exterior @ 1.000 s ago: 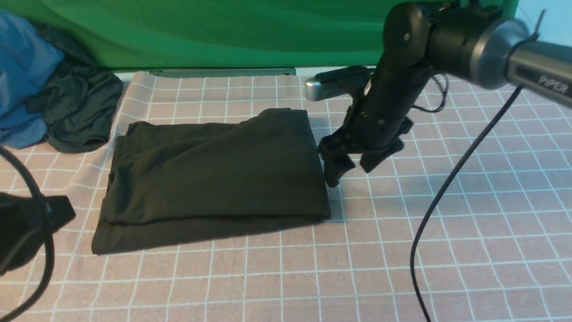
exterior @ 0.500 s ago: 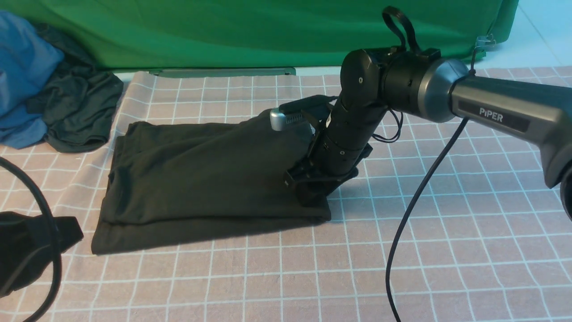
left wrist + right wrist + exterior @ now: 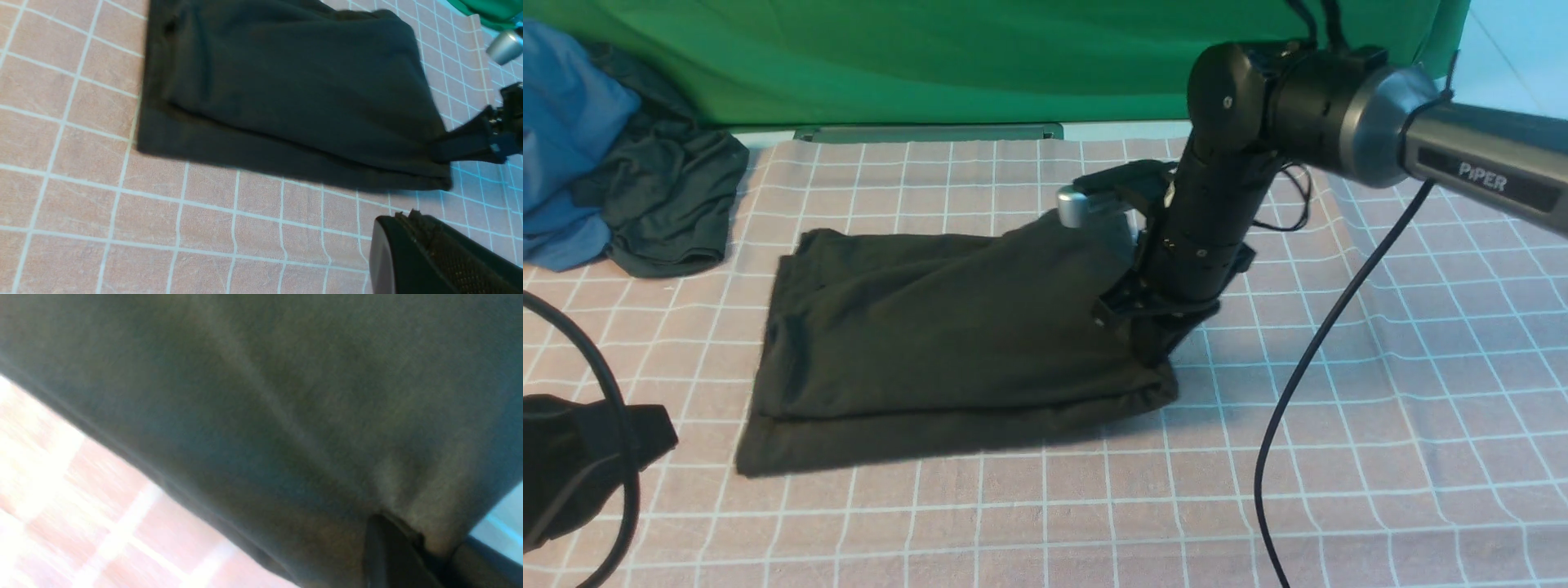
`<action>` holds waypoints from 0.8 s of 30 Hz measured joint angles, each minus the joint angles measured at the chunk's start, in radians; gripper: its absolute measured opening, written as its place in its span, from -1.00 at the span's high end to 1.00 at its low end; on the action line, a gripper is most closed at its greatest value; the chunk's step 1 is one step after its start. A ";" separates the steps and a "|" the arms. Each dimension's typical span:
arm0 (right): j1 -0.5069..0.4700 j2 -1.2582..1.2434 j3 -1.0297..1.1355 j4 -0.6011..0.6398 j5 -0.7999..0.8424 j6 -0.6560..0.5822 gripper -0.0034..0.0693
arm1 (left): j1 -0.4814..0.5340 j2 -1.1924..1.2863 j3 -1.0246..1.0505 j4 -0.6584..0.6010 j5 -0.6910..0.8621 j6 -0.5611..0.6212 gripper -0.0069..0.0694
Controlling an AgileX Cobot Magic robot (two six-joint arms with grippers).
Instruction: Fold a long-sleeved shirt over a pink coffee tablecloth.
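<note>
The black long-sleeved shirt (image 3: 947, 343) lies folded on the pink grid-checked tablecloth (image 3: 1339, 457), near its middle — its right edge is pulled up into a peak where the right gripper (image 3: 1156, 347) pinches the fabric between nearly closed jaws. The left gripper (image 3: 572, 457) is raised at the near left, off the shirt, with jaws closed and empty. A blue garment (image 3: 564, 139) and a dark grey one (image 3: 662, 196) are heaped at the far left, before a green backdrop cloth (image 3: 931, 57)
</note>
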State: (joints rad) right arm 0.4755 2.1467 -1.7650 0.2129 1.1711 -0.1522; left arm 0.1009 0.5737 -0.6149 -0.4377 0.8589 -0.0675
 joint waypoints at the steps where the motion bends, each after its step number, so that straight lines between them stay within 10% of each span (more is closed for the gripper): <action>1: -0.009 -0.006 0.008 -0.028 0.015 0.006 0.60 | 0.000 0.000 0.001 0.000 0.001 0.000 0.78; 12: -0.052 -0.068 0.158 -0.082 0.032 0.098 0.59 | 0.000 0.000 0.002 0.000 0.007 0.000 0.78; 20: -0.054 -0.158 0.167 -0.121 0.038 0.088 -0.06 | 0.000 0.000 0.002 0.000 -0.010 0.000 0.78; 24: -0.056 -0.286 0.167 -0.169 0.037 0.074 0.17 | 0.000 0.000 0.002 0.003 -0.019 0.000 0.78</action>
State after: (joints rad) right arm 0.4194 1.8603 -1.5984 0.0440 1.2081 -0.0784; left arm 0.1009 0.5737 -0.6131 -0.4348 0.8404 -0.0675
